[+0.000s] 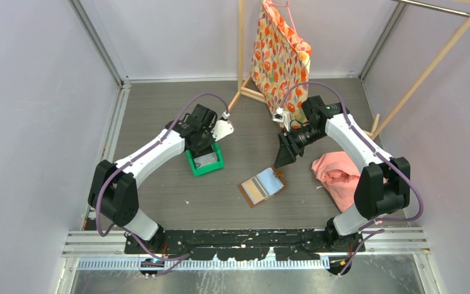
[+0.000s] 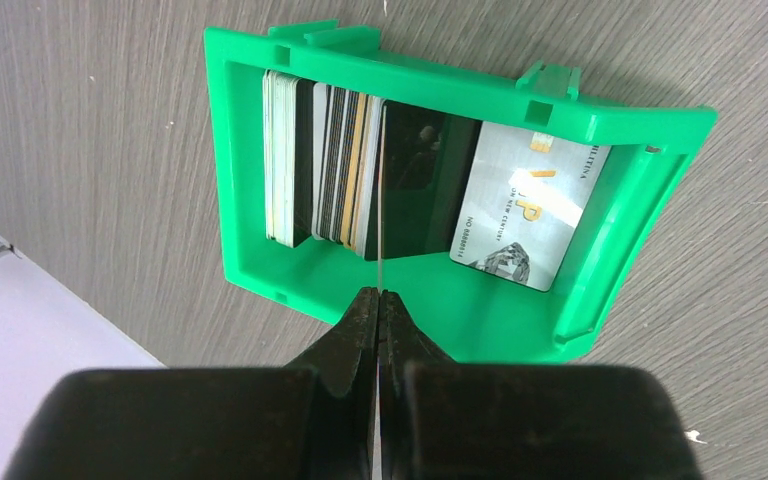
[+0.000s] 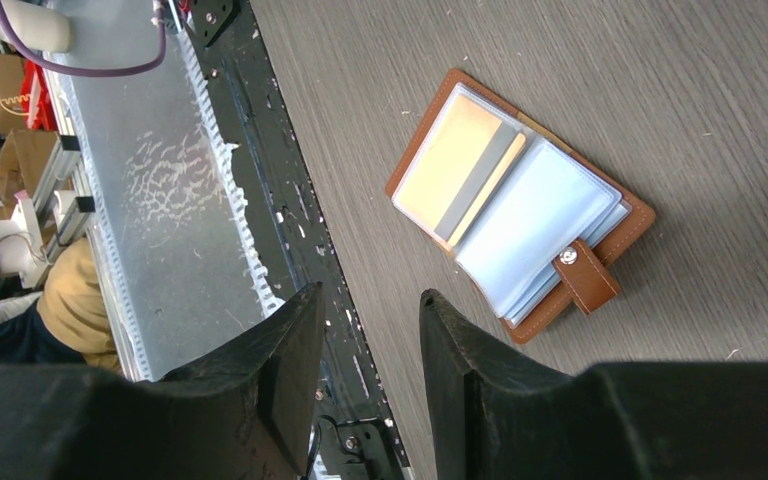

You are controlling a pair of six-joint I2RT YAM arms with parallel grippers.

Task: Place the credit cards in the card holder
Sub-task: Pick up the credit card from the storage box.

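The card holder [image 1: 262,186] lies open on the table, brown with light-blue sleeves; in the right wrist view [image 3: 520,200] a gold card with a grey stripe [image 3: 460,165] sits in its left sleeve. Several credit cards [image 2: 320,170] stand on edge in a green bin [image 2: 430,85], and a silver card [image 2: 530,205] leans at its right. My left gripper [image 2: 378,295] is above the bin [image 1: 206,160], shut on a thin card [image 2: 381,200] seen edge-on. My right gripper [image 3: 370,295] is open and empty, just above and right of the holder in the top view [image 1: 279,160].
A pink cloth [image 1: 338,174] lies to the right of the holder. A floral bag [image 1: 279,55] hangs on a wooden rack [image 1: 242,49] at the back. The table's near edge with its metal rail [image 3: 210,200] is well away from my right fingers.
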